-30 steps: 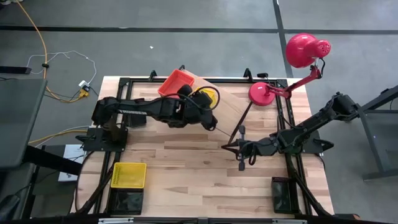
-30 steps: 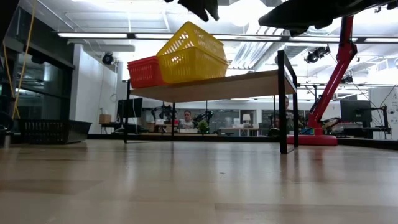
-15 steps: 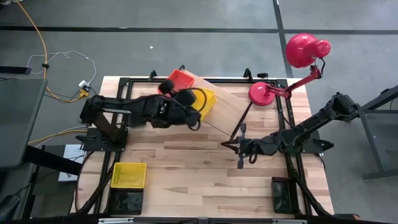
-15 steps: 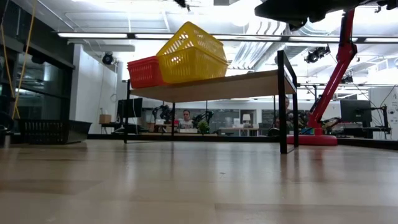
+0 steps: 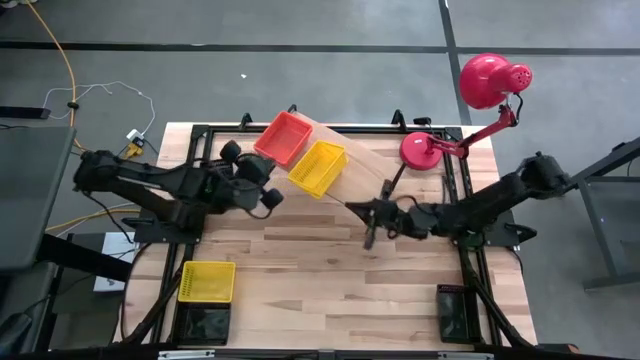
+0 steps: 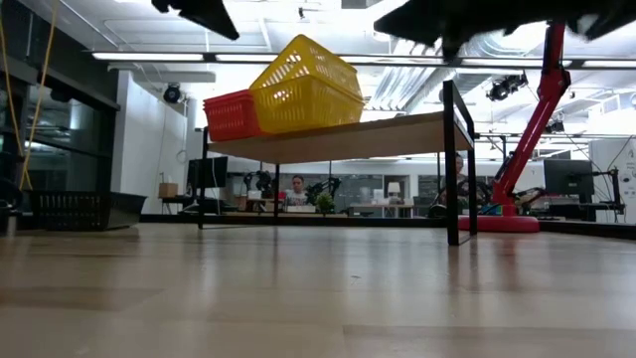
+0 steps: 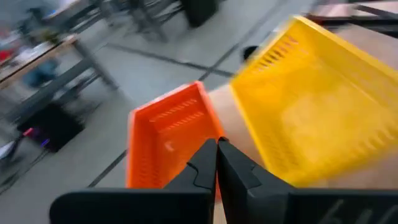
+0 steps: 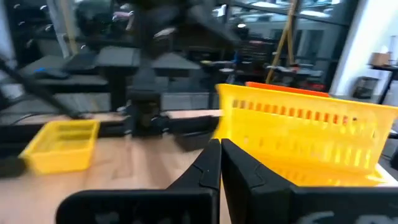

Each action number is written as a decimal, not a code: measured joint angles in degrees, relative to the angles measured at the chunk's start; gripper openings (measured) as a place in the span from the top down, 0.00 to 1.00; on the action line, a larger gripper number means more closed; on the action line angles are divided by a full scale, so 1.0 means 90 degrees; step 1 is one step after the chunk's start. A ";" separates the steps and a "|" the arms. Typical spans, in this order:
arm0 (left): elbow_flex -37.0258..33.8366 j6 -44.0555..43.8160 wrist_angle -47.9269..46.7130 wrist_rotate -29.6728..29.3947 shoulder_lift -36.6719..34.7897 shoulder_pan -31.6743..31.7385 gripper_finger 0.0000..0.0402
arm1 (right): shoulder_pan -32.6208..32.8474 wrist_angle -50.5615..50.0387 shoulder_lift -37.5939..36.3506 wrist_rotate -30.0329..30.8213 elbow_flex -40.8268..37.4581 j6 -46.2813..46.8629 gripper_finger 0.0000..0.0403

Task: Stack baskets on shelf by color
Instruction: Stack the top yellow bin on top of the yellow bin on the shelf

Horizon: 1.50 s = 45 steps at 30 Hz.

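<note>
On the shelf (image 5: pixel 365 170), a light wood board set slantwise at the table's far side, an orange-red basket (image 5: pixel 283 137) and a yellow basket (image 5: pixel 318 167) stand side by side on their bottoms; the low view shows them (image 6: pixel 234 114) (image 6: pixel 306 85) on the board (image 6: pixel 348 137). My left gripper (image 7: pixel 216 149) is shut and empty, left of the baskets (image 5: pixel 272 196). My right gripper (image 8: pixel 220 149) is shut and empty, over the table just near of the shelf (image 5: pixel 369 237). Another yellow basket (image 5: pixel 206 282) lies at the near left.
A black basket (image 5: pixel 203 325) sits at the near left corner and another (image 5: pixel 455 312) at the near right. A red desk lamp (image 5: pixel 480 100) stands at the far right. The shelf's black legs (image 6: pixel 450 164) rise from the tabletop.
My left gripper has drawn back from above the yellow basket on the shelf toward the table's left edge; the basket stays where it was beside the orange-red one. My right gripper has moved a little toward the left and far, nearer the shelf.
</note>
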 joint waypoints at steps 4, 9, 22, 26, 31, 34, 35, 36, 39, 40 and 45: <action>-0.0869 0.0949 0.0971 0.0940 -0.0658 -0.0289 1.00 | -0.0630 0.0702 0.0615 -0.0396 0.0056 0.0198 1.00; -0.1986 0.1217 0.2058 0.1827 -0.1248 -0.0723 1.00 | -0.1070 0.0456 0.0884 -0.0538 0.0407 0.0471 1.00; -0.4374 0.0912 0.6419 0.1874 -0.0696 -0.0793 1.00 | -0.1284 -0.1941 0.1021 -0.0201 0.1587 0.0860 1.00; -0.4425 0.1181 0.7199 0.1905 -0.0299 -0.0475 1.00 | -0.1409 -0.2005 0.1021 -0.0210 0.1632 0.1026 1.00; -0.4420 0.1194 0.8079 0.2400 0.0179 0.0006 1.00 | -0.1577 -0.2128 0.1022 -0.0247 0.1632 0.1185 1.00; -0.4420 0.1150 0.8320 0.2690 0.0453 0.0272 1.00 | -0.1649 -0.2148 0.1021 -0.0393 0.1632 0.1167 1.00; -0.4420 0.1149 0.8334 0.2773 0.0539 0.0347 1.00 | -0.1645 -0.2151 0.1021 -0.0386 0.1634 0.1129 1.00; -0.4420 0.1145 0.8365 0.2809 0.0607 0.0409 1.00 | -0.1607 -0.2166 0.1008 -0.0350 0.1651 0.1029 1.00; -0.4420 0.1142 0.8498 0.2847 0.0810 0.0553 1.00 | -0.1458 -0.2152 0.0969 -0.0192 0.1859 0.0723 1.00; -0.4420 0.1139 0.8534 0.2850 0.0853 0.0587 1.00 | -0.1405 -0.2145 0.0963 -0.0140 0.1966 0.0601 1.00; -0.4420 0.1090 0.8621 0.2852 0.0948 0.0622 1.00 | -0.1322 -0.2190 0.0963 -0.0048 0.2504 0.0081 1.00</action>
